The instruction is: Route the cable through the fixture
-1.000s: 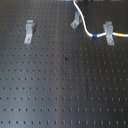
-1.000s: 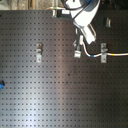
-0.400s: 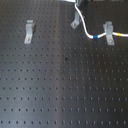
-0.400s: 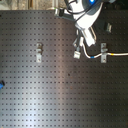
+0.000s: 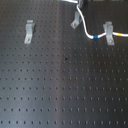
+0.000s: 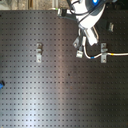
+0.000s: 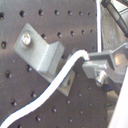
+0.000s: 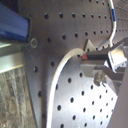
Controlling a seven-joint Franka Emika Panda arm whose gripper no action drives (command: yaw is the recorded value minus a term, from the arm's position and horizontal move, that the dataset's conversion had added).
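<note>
Your gripper (image 7: 92, 64) is clamped on the cable (image 5: 85, 29): in both wrist views the fingers (image 8: 97, 59) pinch the white cord, just beside a grey angle bracket (image 7: 42, 50) bolted to the black perforated board (image 5: 60, 85). In the first exterior view, that bracket (image 5: 75, 21) stands near the board's far edge, with the cord coming down past it from the top of the frame, curving toward the first exterior view's right and reaching a second bracket (image 5: 107, 34). The short blue band (image 5: 96, 37) sits on the cord just before that second bracket, and the yellow stretch (image 5: 121, 34) runs beyond it to the board's edge. A third bracket (image 5: 30, 31) stands well apart, toward the first exterior view's left, with no cord near it. In the second exterior view the arm (image 6: 86, 20) reaches in from the board's top edge.
</note>
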